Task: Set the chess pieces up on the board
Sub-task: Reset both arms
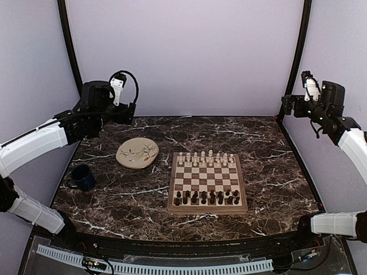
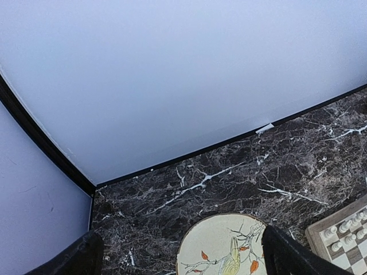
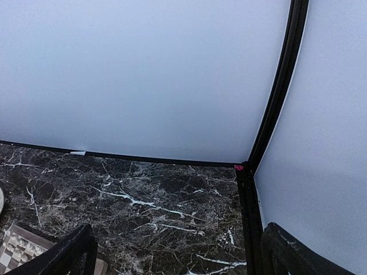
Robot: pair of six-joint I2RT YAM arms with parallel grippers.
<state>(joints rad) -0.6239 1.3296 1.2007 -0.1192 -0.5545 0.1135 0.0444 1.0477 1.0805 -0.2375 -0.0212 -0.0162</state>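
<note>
The board lies in the middle of the table. Several cream chess pieces stand in rows along its far side and several dark pieces along its near side. My left gripper is raised at the back left, open and empty; in the left wrist view it hangs over the plate, with the board's corner at the right. My right gripper is raised at the back right, open and empty; in the right wrist view it hangs over bare marble, and the board's corner shows at the lower left.
A round cream plate with a bird drawing lies left of the board; it also shows in the left wrist view. A dark blue mug stands near the left edge. Pale walls with black corner posts close the back and sides.
</note>
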